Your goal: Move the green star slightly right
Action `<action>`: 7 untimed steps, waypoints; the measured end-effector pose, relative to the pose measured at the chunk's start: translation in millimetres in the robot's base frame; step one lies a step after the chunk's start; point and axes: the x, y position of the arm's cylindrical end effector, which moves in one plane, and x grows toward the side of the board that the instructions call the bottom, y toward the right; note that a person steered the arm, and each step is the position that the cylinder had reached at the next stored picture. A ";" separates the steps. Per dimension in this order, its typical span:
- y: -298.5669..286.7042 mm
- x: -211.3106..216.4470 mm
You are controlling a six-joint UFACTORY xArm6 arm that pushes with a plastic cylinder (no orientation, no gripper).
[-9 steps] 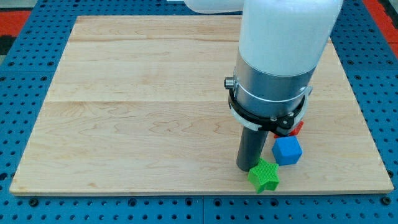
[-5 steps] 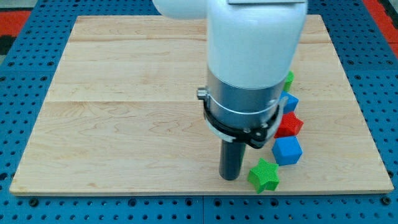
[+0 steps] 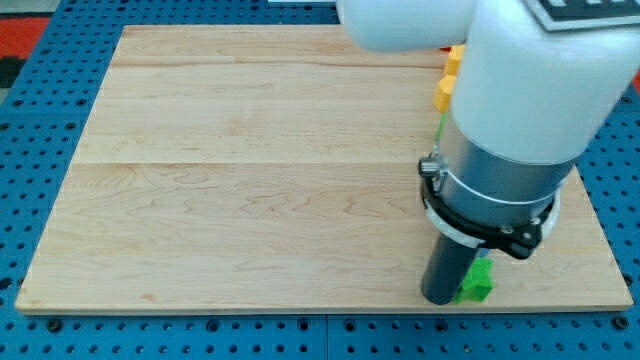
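The green star (image 3: 477,281) lies near the board's bottom edge at the view's right, partly hidden behind my rod. My tip (image 3: 441,298) rests on the board just left of the star and touches its left side. The arm's white and grey body covers most of the board's right part.
Two yellow blocks (image 3: 449,76) show at the view's upper right beside the arm, and a sliver of a green block (image 3: 438,127) below them. The wooden board (image 3: 240,180) ends just below the star. A blue pegboard (image 3: 40,120) surrounds it.
My tip went left past the star, then swung back right against it. The star has slid right along the bottom edge. The arm now hides the blue and red blocks.
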 end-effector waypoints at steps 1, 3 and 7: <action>15.6 0.0; 16.0 14.8; 46.6 15.1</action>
